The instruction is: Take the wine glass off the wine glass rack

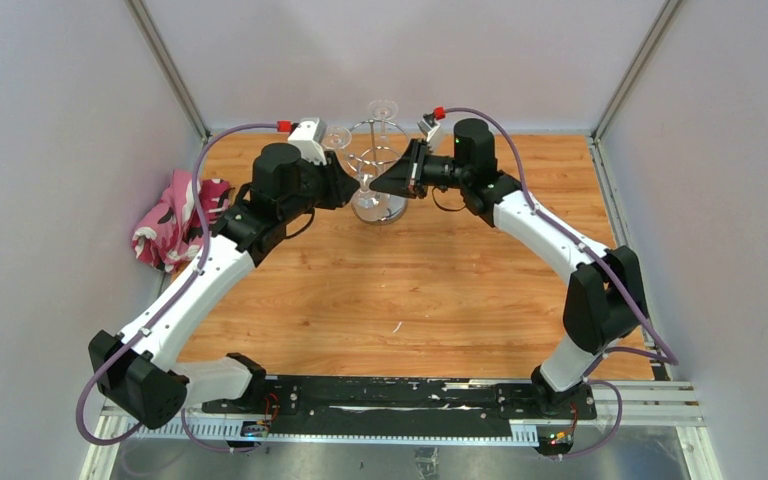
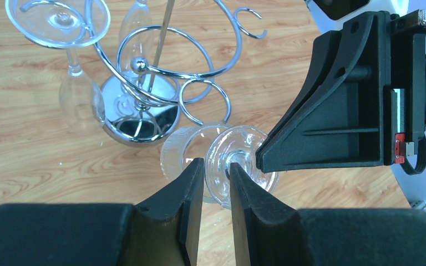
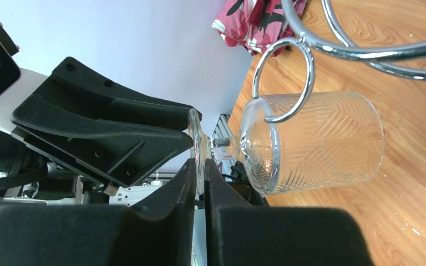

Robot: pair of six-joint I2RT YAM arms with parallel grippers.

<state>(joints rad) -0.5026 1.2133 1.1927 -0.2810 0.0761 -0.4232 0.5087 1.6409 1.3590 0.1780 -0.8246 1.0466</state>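
The wine glass (image 3: 316, 141) is clear with a ribbed bowl and hangs upside down above the table, bowl pointing away from both grippers. My right gripper (image 3: 199, 163) is shut edge-on on its round foot (image 3: 197, 145). My left gripper (image 2: 216, 163) faces the underside of that foot (image 2: 249, 145), jaws a little apart with nothing gripped between them. The chrome wine glass rack (image 1: 375, 150) stands just behind. One of its wire rings (image 3: 284, 77) overlaps the base of the bowl; I cannot tell whether they touch. In the top view both grippers meet in front of the rack.
Two more glasses hang from the rack, one on the left (image 2: 77, 94) and one further back (image 2: 138, 22). The rack's mirrored disc base (image 2: 138, 119) stands on the wooden table. A pink patterned cloth (image 1: 175, 220) lies at the left edge. White walls enclose the table.
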